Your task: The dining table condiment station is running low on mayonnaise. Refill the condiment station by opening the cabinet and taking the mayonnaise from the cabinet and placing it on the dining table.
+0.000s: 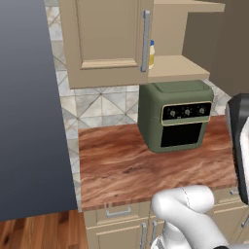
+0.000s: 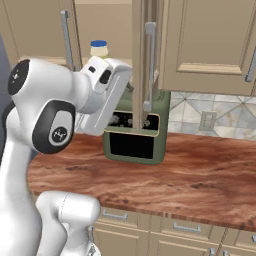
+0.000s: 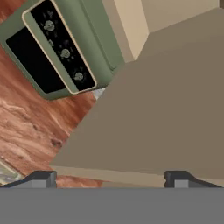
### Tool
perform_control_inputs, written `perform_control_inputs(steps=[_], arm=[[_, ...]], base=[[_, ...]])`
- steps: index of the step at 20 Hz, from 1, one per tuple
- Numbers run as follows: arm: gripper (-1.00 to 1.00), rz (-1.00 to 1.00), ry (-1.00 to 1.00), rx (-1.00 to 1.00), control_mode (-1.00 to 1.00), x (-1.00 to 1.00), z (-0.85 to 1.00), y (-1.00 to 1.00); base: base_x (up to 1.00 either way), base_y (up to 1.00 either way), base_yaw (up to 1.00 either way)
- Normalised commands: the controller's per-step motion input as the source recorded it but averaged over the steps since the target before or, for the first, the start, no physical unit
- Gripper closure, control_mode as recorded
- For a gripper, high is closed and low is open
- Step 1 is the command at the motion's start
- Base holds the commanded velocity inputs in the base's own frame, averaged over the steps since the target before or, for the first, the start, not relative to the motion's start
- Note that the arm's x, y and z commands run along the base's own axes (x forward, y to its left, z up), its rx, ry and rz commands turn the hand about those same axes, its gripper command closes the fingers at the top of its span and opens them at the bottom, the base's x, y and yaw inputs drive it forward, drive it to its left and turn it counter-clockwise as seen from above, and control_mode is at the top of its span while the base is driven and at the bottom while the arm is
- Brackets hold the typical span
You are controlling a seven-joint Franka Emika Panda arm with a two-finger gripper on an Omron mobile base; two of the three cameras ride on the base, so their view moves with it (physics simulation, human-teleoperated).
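While the tool gapes, the mayonnaise stands apart.

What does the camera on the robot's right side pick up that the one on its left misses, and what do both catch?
Right base view alone: the blue lid of the mayonnaise in full, a wall outlet on the tiled backsplash, and the open cabinet door seen edge-on, crossing in front of the oven.

Left base view alone: a big dark grey panel at the left, the wooden floor, and the three knobs of the green oven.

Both: the jar on the cabinet shelf, the green oven, the wood counter and the drawers beneath.
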Motion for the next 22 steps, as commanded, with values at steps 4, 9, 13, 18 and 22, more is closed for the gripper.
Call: perform_control_inputs(steps=[4, 9, 13, 18, 22], arm=[[-1.0, -0.03, 0.0, 0.0, -1.0, -0.18, 0.0, -0.77], [-1.0, -0.04, 0.03, 0.01, -1.0, -0.03, -0.03, -0.33], [-1.0, 0.0, -0.09, -0.07, -1.0, -0.37, -0.02, 0.21], [-1.0, -0.06, -0.18, -0.09, -1.0, -0.25, -0.06, 1.0], [-1.0, -0.13, -0.26, 0.04, -1.0, 0.02, -0.09, 1.0]], base=[[0.0, 0.0, 0.0], [0.0, 0.0, 0.0], [0.0, 0.0, 0.0], [0.0, 0.0, 0.0], [0.0, 0.0, 0.0]])
